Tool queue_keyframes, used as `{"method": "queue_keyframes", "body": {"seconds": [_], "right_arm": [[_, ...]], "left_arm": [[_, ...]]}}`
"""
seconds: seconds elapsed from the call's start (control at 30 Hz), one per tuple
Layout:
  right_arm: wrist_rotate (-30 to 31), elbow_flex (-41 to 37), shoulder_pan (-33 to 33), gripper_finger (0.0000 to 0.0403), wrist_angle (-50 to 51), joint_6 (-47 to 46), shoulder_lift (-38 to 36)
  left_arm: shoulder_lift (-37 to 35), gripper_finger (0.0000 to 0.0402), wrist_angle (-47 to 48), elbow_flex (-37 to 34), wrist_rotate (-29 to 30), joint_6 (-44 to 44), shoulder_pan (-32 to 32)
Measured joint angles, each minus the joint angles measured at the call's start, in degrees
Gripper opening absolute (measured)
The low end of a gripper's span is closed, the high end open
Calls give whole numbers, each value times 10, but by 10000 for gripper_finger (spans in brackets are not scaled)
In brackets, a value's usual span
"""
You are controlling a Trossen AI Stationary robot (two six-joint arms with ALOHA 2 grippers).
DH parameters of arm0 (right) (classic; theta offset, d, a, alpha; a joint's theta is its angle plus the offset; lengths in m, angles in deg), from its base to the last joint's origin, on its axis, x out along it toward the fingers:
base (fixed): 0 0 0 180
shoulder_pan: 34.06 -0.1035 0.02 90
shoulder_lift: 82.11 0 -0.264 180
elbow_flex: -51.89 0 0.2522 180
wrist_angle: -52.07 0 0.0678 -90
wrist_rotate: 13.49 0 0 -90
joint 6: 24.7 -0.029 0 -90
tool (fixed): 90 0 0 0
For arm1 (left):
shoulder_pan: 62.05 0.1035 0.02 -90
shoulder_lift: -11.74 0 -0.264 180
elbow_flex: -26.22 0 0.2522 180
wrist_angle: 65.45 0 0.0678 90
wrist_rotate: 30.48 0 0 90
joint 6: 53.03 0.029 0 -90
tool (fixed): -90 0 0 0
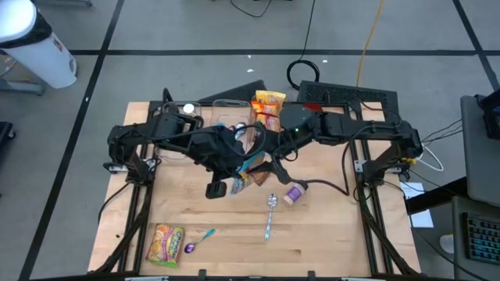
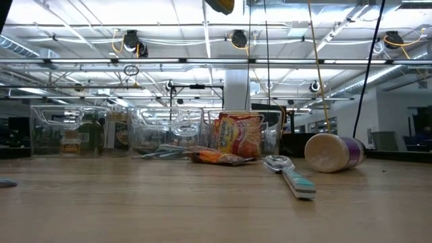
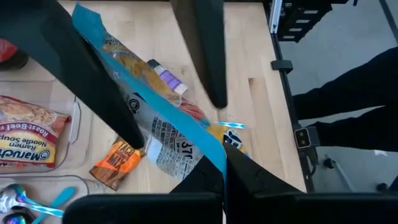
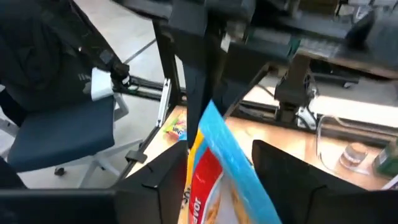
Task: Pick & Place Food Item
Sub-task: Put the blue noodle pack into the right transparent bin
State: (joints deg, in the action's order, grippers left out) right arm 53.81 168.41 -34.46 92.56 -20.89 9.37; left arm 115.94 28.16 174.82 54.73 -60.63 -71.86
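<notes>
1. High view: both dark arms meet over the middle of the wooden table (image 1: 328, 234). Between them is a blue-edged snack bag (image 1: 251, 165), just in front of the clear bins (image 1: 226, 113). The left gripper (image 1: 234, 156) and right gripper (image 1: 269, 160) crowd it from either side. Its long axis seems to run roughly front to back, though the arms hide much of it.

2. Low view: no gripper shows. A crinkly orange packet (image 2: 216, 157) lies flat on the table near a spoon (image 2: 290, 177); I cannot tell whether it is the same bag.

3. Left wrist view: the left fingers (image 3: 106, 93) are fully closed, pinching the bag's blue sealed edge (image 3: 155, 112). The bag hangs slack and twisted above the table, its length running diagonally away from the gripper.

4. Right wrist view: the right fingers (image 4: 286, 174) stand part open on either side of the bag's blue top edge (image 4: 227, 149), which points up between them; whether they grip it I cannot tell.

5. Judgement: the bag looks light, soft, crackly and slippery, with crushable contents. The flat sealed edge is the best place to hold.
</notes>
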Motion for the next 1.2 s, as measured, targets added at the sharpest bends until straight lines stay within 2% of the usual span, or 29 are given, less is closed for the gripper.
{"method": "queue_keyframes", "body": {"seconds": [0.13, 0.3, 0.37, 0.67, 0.9, 1.03, 1.2], "right_arm": [[1, -1, 0, 127, 23, 2, 3], [1, -1, 0, 29, 36, 16, 1], [2, -1, 0, 9, 35, 18, 2], [0, -1, 1, 1, 36, 10, 2], [3, -1, 4, 1, 36, 4, 2], [4, -1, 11, 0, 37, -2, -1], [33, -1, 20, 0, 48, -2, -17]], "left_arm": [[0, 0, 0, 0, 4, -3, 0], [0, 0, 0, 0, 14, -4, 0], [0, 0, 0, 0, 18, -5, 0], [0, 13, -1, 0, 19, -5, 3], [0, 16, -1, 0, 18, -49, 26], [0, 18, -1, 0, 18, -46, 39], [0, 52, -3, 0, 3, -45, 61]]}}
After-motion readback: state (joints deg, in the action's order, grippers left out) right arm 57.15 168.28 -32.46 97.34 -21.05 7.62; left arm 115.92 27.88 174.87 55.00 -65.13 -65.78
